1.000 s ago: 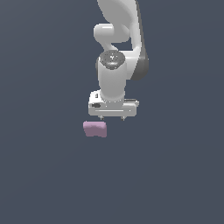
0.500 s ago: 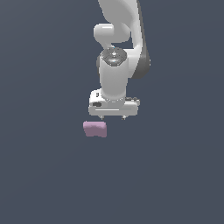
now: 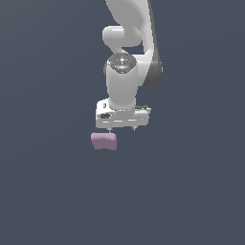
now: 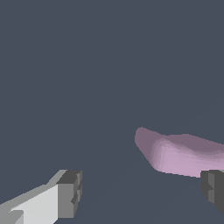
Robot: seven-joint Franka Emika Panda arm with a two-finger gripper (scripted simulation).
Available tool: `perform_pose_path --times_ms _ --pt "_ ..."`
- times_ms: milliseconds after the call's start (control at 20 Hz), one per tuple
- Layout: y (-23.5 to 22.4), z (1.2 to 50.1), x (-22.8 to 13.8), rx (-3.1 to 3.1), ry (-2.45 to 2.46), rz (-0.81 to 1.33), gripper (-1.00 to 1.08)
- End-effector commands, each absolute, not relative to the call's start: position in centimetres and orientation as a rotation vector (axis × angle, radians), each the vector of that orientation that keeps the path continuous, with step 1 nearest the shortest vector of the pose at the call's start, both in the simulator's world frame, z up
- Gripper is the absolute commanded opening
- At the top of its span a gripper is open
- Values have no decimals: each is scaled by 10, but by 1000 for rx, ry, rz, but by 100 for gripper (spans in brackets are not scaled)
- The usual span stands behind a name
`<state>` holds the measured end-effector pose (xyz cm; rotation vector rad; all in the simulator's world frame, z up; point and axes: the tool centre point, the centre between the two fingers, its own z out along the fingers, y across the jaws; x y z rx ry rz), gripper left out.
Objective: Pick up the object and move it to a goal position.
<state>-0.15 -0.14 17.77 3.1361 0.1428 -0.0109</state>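
Observation:
The object (image 3: 104,141), a small pale pink-lilac lump with rounded edges, rests on the dark grey floor. My gripper (image 3: 122,128) hangs just above it, offset toward the exterior view's right, with only short fingertips showing below the white hand. In the wrist view the gripper (image 4: 141,190) is open, its two grey fingers (image 4: 68,194) set wide apart. There the object (image 4: 183,153) lies close to one finger and reaches partly into the gap. Nothing is held.
A plain dark grey floor (image 3: 48,191) fills both views. The white arm (image 3: 127,72) rises from the hand toward the top of the exterior view.

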Motion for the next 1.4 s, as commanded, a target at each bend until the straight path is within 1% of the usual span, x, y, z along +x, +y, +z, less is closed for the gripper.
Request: perform_pose_path --times_ms 0,1350 --pt "-4 177 -1 3132 208 -11 100" --pt "-44 162 -3 2912 1173 -11 100"
